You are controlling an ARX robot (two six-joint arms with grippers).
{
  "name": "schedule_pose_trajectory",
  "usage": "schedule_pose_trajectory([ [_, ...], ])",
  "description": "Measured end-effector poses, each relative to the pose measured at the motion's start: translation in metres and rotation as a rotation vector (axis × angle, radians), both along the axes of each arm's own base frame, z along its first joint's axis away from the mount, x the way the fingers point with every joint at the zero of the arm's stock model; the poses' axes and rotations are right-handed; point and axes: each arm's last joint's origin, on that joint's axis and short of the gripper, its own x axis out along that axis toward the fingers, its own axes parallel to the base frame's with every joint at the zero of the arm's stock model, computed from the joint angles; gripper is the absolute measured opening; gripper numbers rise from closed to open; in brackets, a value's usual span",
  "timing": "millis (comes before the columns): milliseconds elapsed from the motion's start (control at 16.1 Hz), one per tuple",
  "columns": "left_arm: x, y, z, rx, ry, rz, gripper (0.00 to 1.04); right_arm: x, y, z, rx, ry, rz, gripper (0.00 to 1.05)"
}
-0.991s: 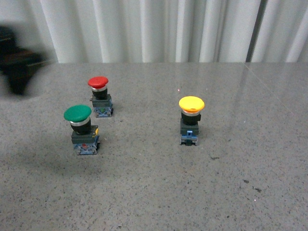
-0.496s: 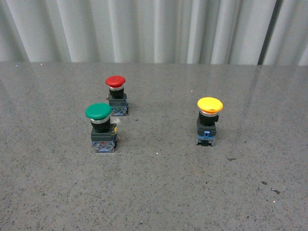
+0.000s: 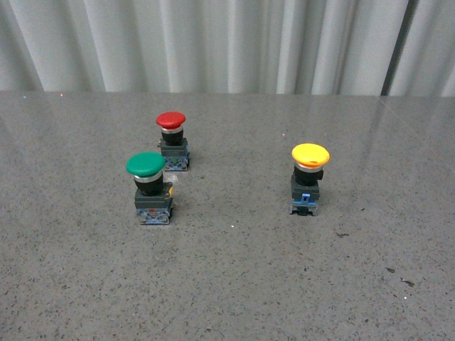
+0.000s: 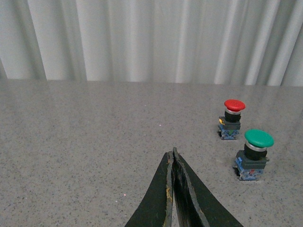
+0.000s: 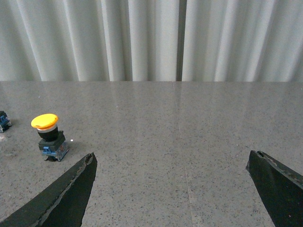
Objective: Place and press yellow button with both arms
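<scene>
The yellow button (image 3: pixel 310 179) stands upright on the grey speckled table, right of centre in the front view; neither arm shows there. In the right wrist view the yellow button (image 5: pixel 48 137) sits beyond and to the side of one black finger, untouched. My right gripper (image 5: pixel 171 158) is open wide with only bare table between its fingers. My left gripper (image 4: pixel 172 153) is shut with nothing in it, hovering over the table well apart from the buttons; the yellow button is out of that view.
A green-capped button (image 3: pixel 150 187) and a smaller red-capped button (image 3: pixel 172 140) stand left of centre on the table (image 3: pixel 234 284); both the green-capped button (image 4: pixel 254 153) and the red-capped button (image 4: pixel 232 118) show in the left wrist view. A white pleated curtain (image 3: pixel 227 42) backs the far edge.
One second ago a blurred black arm showed at the far left of the front view; it is gone now. The front view shifted, so the buttons sit further right in the picture.
</scene>
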Motion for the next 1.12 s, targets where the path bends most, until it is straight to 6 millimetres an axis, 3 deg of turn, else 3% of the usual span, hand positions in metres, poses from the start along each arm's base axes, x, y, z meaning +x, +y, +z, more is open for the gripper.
schedule_pose_trajectory([
  [124,-0.008,0.0,-0.012,0.0,0.04,0.0,0.02,0.0,0.0,0.0,0.0,0.0,0.0,0.98],
  [186,-0.012,0.0,-0.006,0.0,-0.025,-0.003,0.02,0.0,0.0,0.0,0.0,0.0,0.0,0.98],
  [558,-0.011,0.0,-0.009,0.0,0.0,0.0,0.02,0.0,0.0,0.0,0.0,0.0,0.0,0.98],
  [619,-0.011,0.0,-0.009,0.0,0.0,0.0,0.11,0.0,0.0,0.0,0.0,0.0,0.0,0.98],
  [681,-0.011,0.0,-0.009,0.0,0.0,0.0,0.29,0.0,0.0,0.0,0.0,0.0,0.0,0.98],
  [991,-0.011,0.0,-0.009,0.0,0.0,0.0,0.98,0.0,0.0,0.0,0.0,0.0,0.0,0.98],
  [1115,-0.011,0.0,-0.009,0.0,0.0,0.0,0.98,0.0,0.0,0.0,0.0,0.0,0.0,0.98],
])
